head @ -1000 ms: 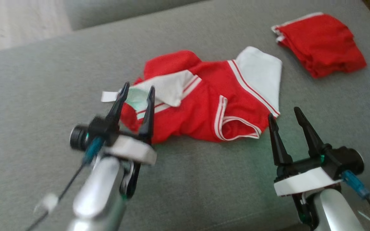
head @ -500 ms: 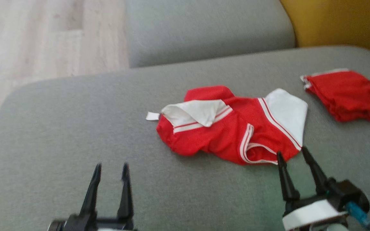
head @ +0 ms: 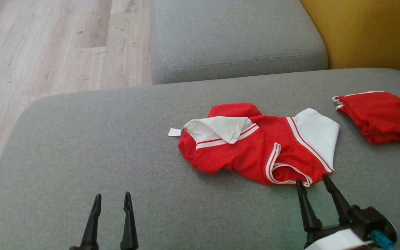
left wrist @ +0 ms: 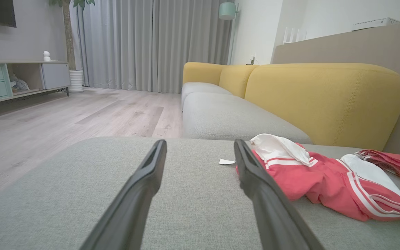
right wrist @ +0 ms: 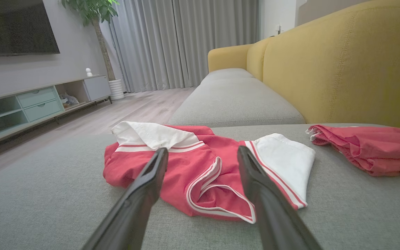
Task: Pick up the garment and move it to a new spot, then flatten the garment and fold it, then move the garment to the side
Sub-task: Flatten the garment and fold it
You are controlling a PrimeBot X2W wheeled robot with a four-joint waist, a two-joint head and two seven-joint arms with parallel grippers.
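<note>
The garment (head: 255, 149), red with white panels and striped trim, lies crumpled on the grey sofa seat (head: 99, 139). A small white tag sticks out at its left. My right gripper (head: 311, 178) stands open and empty just short of the garment's near hem; in the right wrist view the gripper (right wrist: 202, 150) points at the garment (right wrist: 193, 173). Open and empty too, my left gripper (head: 112, 195) hovers over bare cushion well to the garment's near left. Its wrist view has the gripper (left wrist: 200, 142) aimed left of the garment (left wrist: 325, 180).
A second red garment (head: 380, 116), folded, lies at the seat's far right. Behind it rises the yellow backrest (head: 370, 31). Another grey cushion (head: 234, 34) adjoins at the back. The seat's rounded left edge drops to wood floor (head: 47, 52).
The head camera has tilted up, so the whole picture shifted. My left gripper has drawn back from the garment's left edge to the near left. The right gripper stays by the hem.
</note>
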